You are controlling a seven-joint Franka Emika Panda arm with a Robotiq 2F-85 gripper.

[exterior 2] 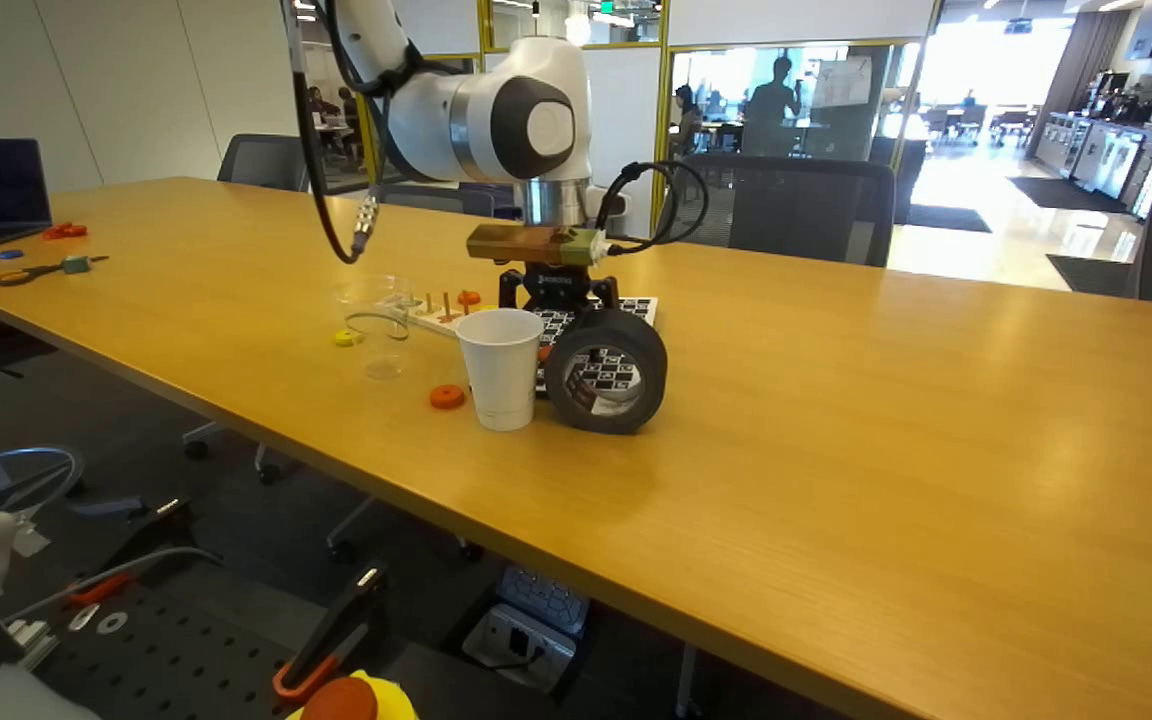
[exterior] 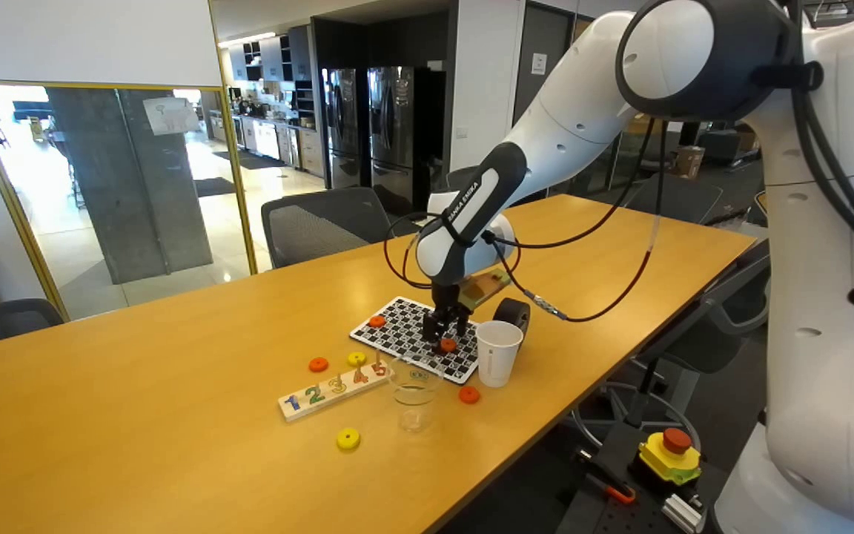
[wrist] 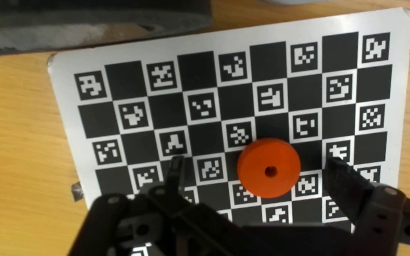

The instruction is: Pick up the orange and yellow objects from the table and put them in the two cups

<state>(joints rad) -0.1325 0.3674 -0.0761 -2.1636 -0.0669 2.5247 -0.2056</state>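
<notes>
Office-like room, mesh chair [exterior: 323, 230] and steel refrigerator [exterior: 391, 119] near top centre of an exterior view; long wooden counter [exterior: 175, 386] across the frame.

Task stage: early, judging by the layout. Step in hand, probably: grasp of one orange disc [wrist: 267, 160] on the checkered board [wrist: 206, 138]. Hand [wrist: 256, 172] spread apart to either side of this disc in the wrist view, no contact seen, smaller gap toward the right of the frame. Height over the board: low, roughly a few centimetres. No lift yet.

Done: no delivery visible. Clear cup [exterior: 414, 400], upright at lower centre, without a disc visible through its wall. White cup [exterior: 497, 362], upright, farther right, near the black roll [exterior: 514, 311]; floor hidden, so cannot rule out a piece inside.

Left: same orange disc plus five more pieces in an exterior view. Second orange disc [exterior: 376, 321] near the board's left edge; third orange disc [exterior: 318, 364] left of centre, on the counter; fourth orange disc [exterior: 469, 395] just beside the white cup, not touching. Yellow disc [exterior: 356, 359] just beside the number strip [exterior: 334, 391]; other yellow disc [exterior: 348, 438] lower down, left of the clear cup.

Next, probably: close on the disc, lift, carry to a cup. Colour-to-cup pairing: not stated.
</notes>
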